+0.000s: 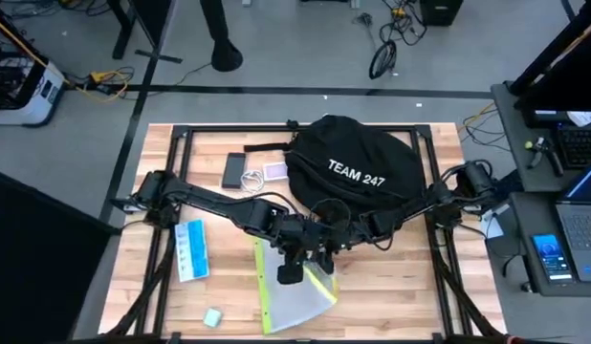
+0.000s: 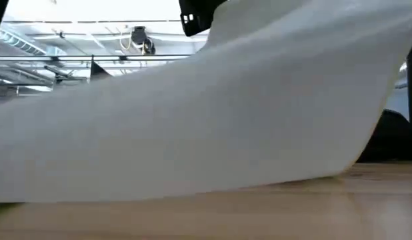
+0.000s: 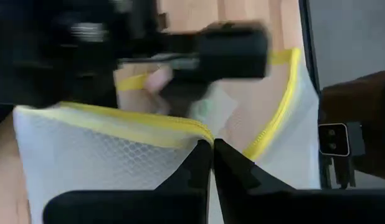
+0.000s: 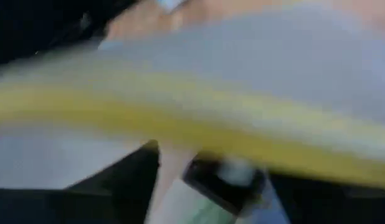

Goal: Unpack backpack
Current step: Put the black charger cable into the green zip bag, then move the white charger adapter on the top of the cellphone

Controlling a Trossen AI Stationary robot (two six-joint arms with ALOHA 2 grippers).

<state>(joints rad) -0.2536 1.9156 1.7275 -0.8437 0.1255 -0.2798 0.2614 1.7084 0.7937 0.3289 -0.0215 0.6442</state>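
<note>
The high view looks straight down on the whole table, floor beyond at 12 o'clock. The low view sits at tabletop height, almost wholly blocked by the white mesh pouch close before it. Both wrist views press very near that same yellow-zippered pouch, which the high view shows at 6 o'clock of the backpack.

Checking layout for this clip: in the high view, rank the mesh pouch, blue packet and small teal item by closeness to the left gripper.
From the left gripper:
1. Mesh pouch, yellow-edged, at the jaws.
2. Blue packet, toward the left edge.
3. Small teal item, front left.
</note>
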